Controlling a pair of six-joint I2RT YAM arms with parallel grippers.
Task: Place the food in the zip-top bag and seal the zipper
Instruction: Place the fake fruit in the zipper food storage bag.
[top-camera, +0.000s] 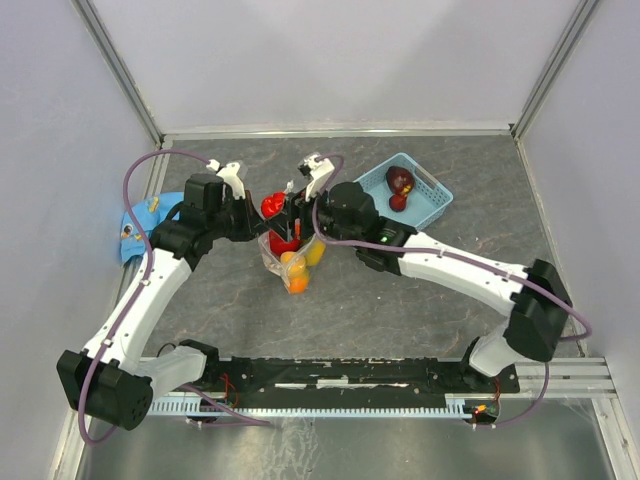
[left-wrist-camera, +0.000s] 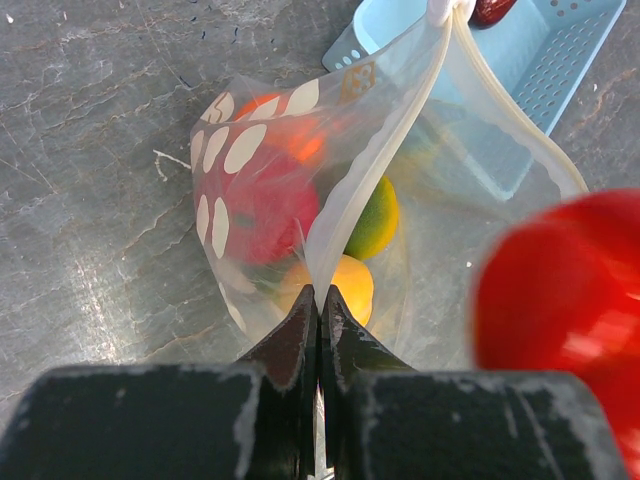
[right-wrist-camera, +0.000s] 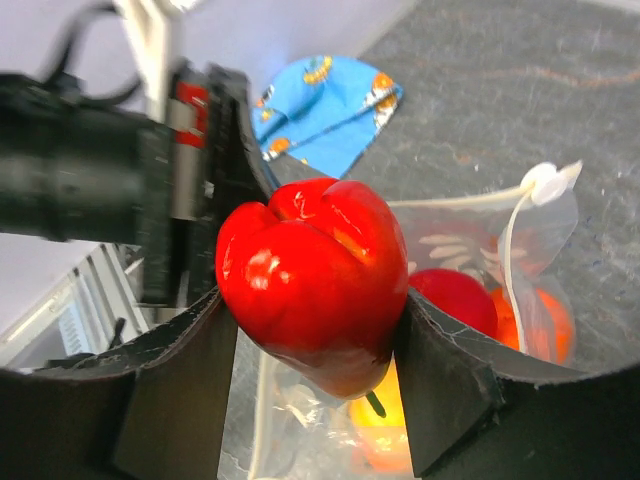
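Left wrist view: the zip-top bag (left-wrist-camera: 300, 180) hangs above the desk (left-wrist-camera: 90, 200) with its mouth spreading open away from the left jaws. Those jaws are pressed together on the bag's near edge, where the zipper (left-wrist-camera: 375, 160) starts.

Inside the bag, just beyond those jaws, sits a yellow-orange fruit (left-wrist-camera: 352, 285). A green-yellow fruit (left-wrist-camera: 376, 220) and a red fruit (left-wrist-camera: 262, 210) lie a little farther in, and an orange fruit (left-wrist-camera: 305, 145) farthest of all. Past the bag's far end is the blue basket (left-wrist-camera: 560, 60). Seen from above, it holds a dark maroon piece (top-camera: 400, 180) and a small red piece (top-camera: 398, 203).

The right jaws are clamped on a red pepper (right-wrist-camera: 310, 280), one on each side of it. They hold it above the bag, with the bagged food below and beyond them. A blue patterned cloth (right-wrist-camera: 325, 110) lies on the desk well beyond the right jaws.
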